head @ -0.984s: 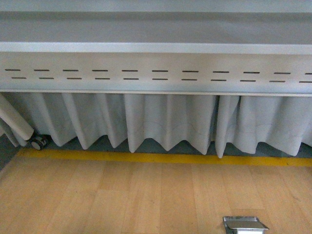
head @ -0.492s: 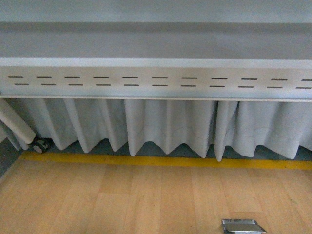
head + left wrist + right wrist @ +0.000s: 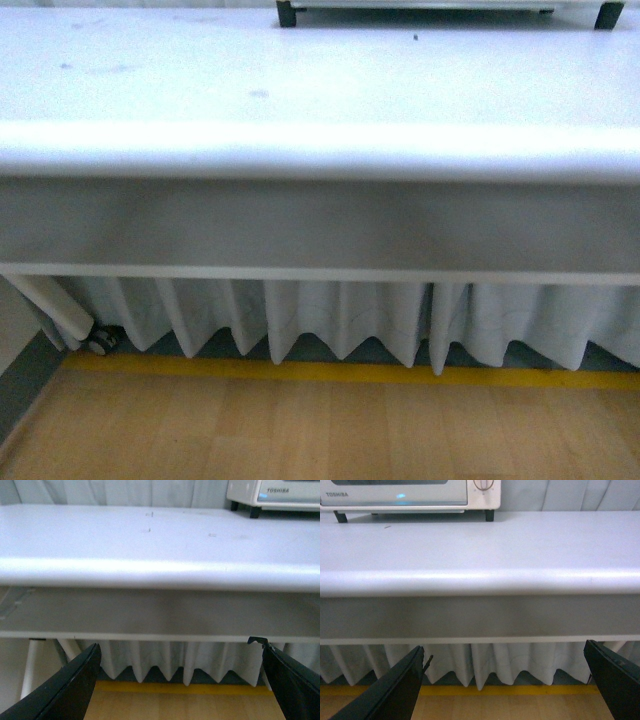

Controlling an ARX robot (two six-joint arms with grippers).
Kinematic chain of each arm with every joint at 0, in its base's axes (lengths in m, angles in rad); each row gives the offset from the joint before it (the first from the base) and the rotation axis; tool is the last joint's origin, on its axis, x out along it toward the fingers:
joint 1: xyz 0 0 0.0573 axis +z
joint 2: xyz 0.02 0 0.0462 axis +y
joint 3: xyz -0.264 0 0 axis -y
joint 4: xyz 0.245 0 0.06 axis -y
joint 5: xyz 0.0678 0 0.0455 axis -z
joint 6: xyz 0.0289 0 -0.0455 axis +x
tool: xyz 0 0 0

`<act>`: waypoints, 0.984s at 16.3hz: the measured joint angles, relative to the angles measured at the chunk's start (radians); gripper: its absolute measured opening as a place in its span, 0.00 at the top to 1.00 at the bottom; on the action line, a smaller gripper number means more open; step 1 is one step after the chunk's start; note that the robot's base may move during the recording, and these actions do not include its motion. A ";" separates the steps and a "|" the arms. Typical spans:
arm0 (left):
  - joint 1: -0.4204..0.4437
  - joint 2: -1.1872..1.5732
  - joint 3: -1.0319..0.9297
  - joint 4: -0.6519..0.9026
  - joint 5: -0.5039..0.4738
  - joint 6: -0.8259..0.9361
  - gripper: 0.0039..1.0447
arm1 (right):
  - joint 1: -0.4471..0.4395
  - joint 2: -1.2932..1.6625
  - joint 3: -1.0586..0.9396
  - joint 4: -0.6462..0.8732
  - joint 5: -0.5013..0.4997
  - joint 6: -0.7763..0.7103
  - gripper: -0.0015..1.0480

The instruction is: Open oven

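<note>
The oven [image 3: 410, 501] is cream-white, the table [image 3: 300, 90] pale grey, the floor stripe [image 3: 350, 373] yellow.

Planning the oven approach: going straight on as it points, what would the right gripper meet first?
Most likely the front edge of the table, not the oven sitting higher up; depth is unclear.

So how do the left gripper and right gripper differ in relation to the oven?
One: the left gripper views only a corner of the oven; the right gripper views much of its front, with a knob. Two: the oven lies well off to the left gripper's side, but its knob end is almost straight ahead of the right gripper. Both are open, low before the table edge.
</note>
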 joint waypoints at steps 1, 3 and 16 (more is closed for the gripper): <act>0.000 0.000 0.000 -0.001 0.000 0.000 0.06 | 0.000 0.000 0.000 0.000 0.000 0.000 0.06; 0.000 0.000 0.000 0.000 -0.001 -0.001 0.06 | 0.000 0.000 0.000 0.000 -0.001 0.000 0.06; 0.000 0.000 0.000 0.004 -0.001 0.000 0.06 | 0.000 0.000 0.000 0.005 -0.001 0.000 0.06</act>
